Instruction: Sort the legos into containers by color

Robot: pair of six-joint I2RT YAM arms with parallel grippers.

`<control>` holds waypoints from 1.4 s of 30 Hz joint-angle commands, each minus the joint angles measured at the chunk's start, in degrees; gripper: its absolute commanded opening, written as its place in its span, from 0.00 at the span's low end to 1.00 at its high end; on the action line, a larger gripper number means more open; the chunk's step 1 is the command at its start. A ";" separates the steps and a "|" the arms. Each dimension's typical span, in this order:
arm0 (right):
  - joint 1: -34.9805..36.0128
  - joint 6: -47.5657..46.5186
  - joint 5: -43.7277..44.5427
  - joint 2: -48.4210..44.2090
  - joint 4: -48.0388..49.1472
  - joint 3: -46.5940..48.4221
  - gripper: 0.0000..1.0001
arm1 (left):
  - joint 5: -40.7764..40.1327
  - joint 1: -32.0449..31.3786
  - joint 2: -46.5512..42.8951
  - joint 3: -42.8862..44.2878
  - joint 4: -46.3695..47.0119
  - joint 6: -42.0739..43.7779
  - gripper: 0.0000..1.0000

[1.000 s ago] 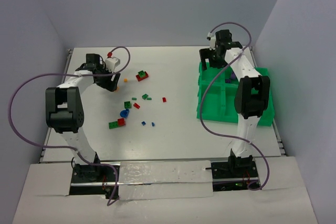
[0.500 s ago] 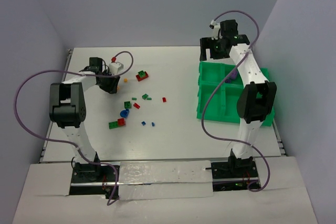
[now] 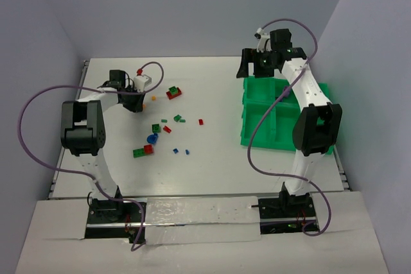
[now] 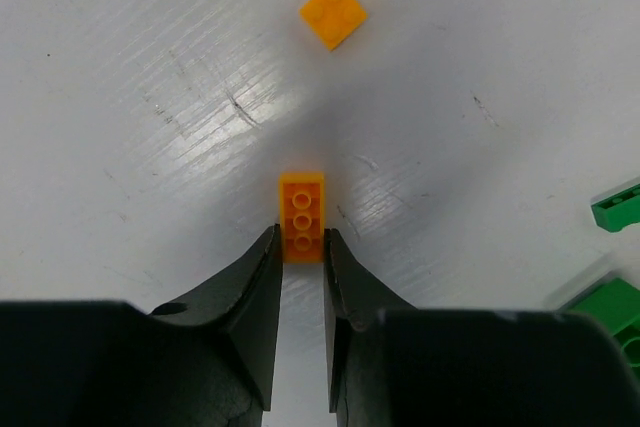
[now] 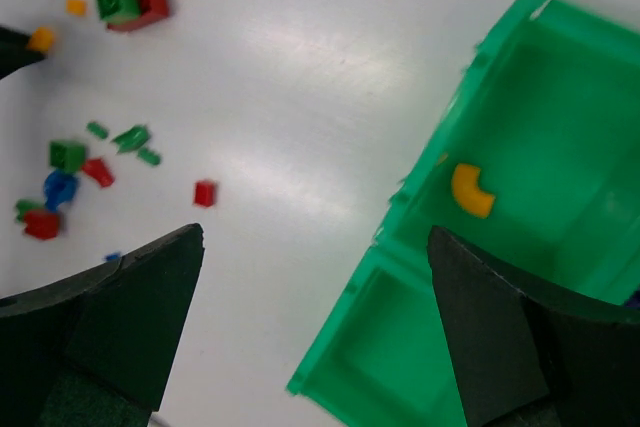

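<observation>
My left gripper (image 4: 301,244) rests on the table at the far left, and its fingertips pinch the near end of a small orange lego (image 4: 301,215). A flat orange square lego (image 4: 333,12) lies just beyond it. From above, the left gripper (image 3: 136,105) stands beside the scattered legos. My right gripper (image 3: 257,67) hovers wide open and holds nothing, over the far left corner of the green tray of containers (image 3: 257,140). Under it in the right wrist view, one compartment (image 5: 420,197) holds a curved orange piece (image 5: 471,190).
Loose legos lie mid-table: a red-and-green stack (image 3: 173,92), a green brick (image 3: 156,128), a blue piece (image 3: 152,138), a green-and-red pair (image 3: 143,151) and a small red one (image 3: 200,121). A purple piece (image 3: 284,94) sits in the tray. Walls enclose the table.
The left jaws have closed from wide apart onto the orange lego. The right gripper has lifted and swung off the tray toward its far left corner, jaws a little wider.
</observation>
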 commanded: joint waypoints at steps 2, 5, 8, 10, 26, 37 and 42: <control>2.79 10.09 -14.63 -6.99 11.88 -9.20 1.00 | 5.83 -2.15 -8.22 -0.59 -0.67 -2.47 0.06; 4.95 15.08 -22.04 -7.15 15.76 -13.27 1.00 | 6.95 -6.27 -15.23 -2.36 -0.28 -4.63 0.05; 6.78 18.82 -26.43 -6.53 18.98 -14.38 1.00 | 7.15 -10.84 -19.45 -3.39 -0.14 -6.21 0.05; 8.86 21.60 -29.11 -6.06 20.51 -14.85 1.00 | 6.33 -16.08 -23.29 -3.78 -0.08 -7.92 0.04; 14.47 30.56 -40.04 -4.72 32.06 -19.46 0.82 | 10.55 -29.62 -24.77 5.65 -2.35 -18.10 0.02; 15.36 33.31 -42.29 -2.52 34.96 -18.52 0.51 | 10.44 -30.84 -24.33 7.16 -3.02 -18.46 0.02; 15.57 34.15 -43.18 -2.94 36.73 -19.90 0.29 | 10.19 -30.84 -24.29 7.25 -2.81 -18.46 0.02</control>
